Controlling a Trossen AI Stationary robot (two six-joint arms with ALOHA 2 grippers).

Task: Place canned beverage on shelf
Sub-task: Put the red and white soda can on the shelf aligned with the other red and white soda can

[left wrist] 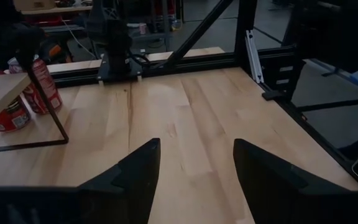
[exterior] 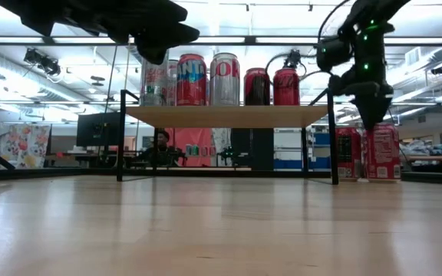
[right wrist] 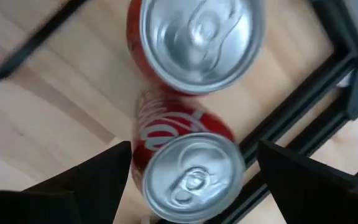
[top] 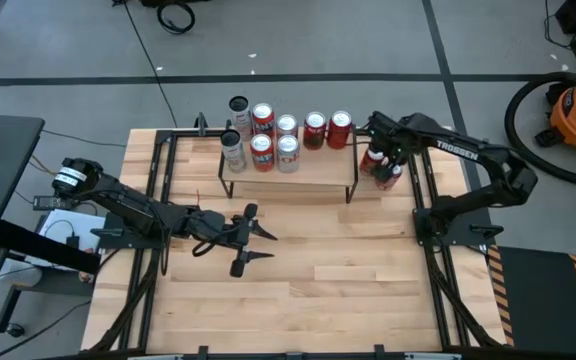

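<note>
The shelf (top: pixel 288 178) stands on thin black legs at the table's far middle, with several red and silver cans (top: pixel 286 150) on it. It also shows in the low view (exterior: pixel 229 115). Two red cans (top: pixel 373 160) (top: pixel 392 180) stand upright on the table just right of the shelf. My right gripper (top: pixel 386 166) is open just above them. In the right wrist view (right wrist: pixel 192 149) its fingers stand on either side of one can's silver top (right wrist: pixel 190 171), and the other can (right wrist: pixel 197 37) is beyond. My left gripper (top: pixel 263 245) is open and empty over the table's middle.
The shelf's right legs (exterior: pixel 334 146) stand close beside the two red cans (exterior: pixel 382 152). The black frame rail (right wrist: pixel 291 112) runs right behind them. Bare wooden tabletop (left wrist: pixel 191 106) lies in front of the shelf. A person sits in the room beyond the table (exterior: pixel 162 146).
</note>
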